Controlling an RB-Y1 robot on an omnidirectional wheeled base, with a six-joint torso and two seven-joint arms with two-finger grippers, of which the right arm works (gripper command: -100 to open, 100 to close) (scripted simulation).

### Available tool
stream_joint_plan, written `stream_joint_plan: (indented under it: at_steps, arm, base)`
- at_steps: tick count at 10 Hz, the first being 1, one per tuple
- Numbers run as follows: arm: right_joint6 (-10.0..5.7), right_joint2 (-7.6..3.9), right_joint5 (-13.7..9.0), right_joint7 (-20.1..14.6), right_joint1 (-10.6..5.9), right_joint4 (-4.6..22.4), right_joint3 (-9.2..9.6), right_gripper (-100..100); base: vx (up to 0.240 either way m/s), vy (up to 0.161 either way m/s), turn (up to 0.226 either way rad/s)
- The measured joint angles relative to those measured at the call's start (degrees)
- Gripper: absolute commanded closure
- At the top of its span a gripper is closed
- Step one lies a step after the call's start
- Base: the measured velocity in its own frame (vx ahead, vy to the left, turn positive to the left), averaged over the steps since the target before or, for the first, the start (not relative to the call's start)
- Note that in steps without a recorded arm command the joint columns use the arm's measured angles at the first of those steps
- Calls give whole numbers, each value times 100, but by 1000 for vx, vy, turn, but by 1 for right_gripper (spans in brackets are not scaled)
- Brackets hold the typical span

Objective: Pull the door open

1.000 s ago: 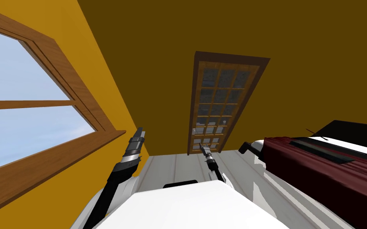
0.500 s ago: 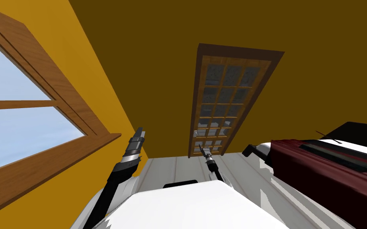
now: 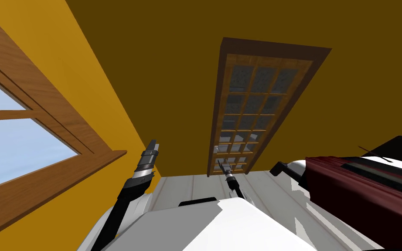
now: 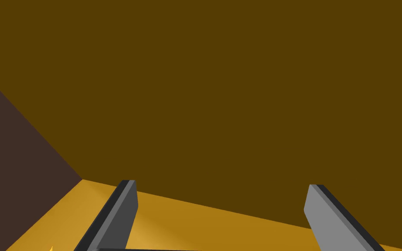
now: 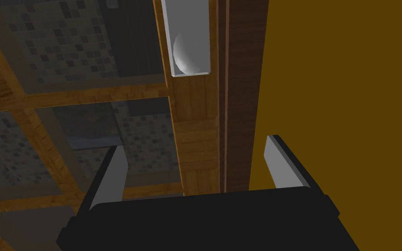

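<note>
**Right gripper (image 5: 194,144) short of the door handle (image 5: 188,50)**

The right gripper is held open astride the latch-side stile of the door (image 3: 248,113). The long grey handle lies ahead along that stile, nearer this arm. The left gripper (image 4: 220,183), open too, is held aside. The glazed door appears shut.

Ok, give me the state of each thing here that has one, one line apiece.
door: shut, flush in its frame.
knob: untouched, nothing gripping it.
right gripper: open, empty, just short of the knob.
left gripper: open, empty, raised.
</note>
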Motion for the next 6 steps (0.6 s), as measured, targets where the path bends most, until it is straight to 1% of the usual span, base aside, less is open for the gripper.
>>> stream_joint_plan:
  at_steps: [1, 2, 3, 4, 5, 6]
  arm:
    - [-12, -3, 7, 98, -43, 105, -5, -100]
    - [-16, -4, 8, 119, -49, 117, -5, -100]
    - [-23, -43, -17, 97, -21, 118, -30, -100]
    - [20, -92, -42, 57, 93, -25, -50, -100]
    - [-14, -115, -60, 42, 64, 62, -70, -100]
    - [-66, -158, -85, 21, 71, 120, -96, -100]
  base:
    - [61, 1, 5]
    - [111, 28, 109]
    - [183, 44, 158]
    - [134, 40, 39]
    - [117, 24, 76]
    - [154, 15, 124]
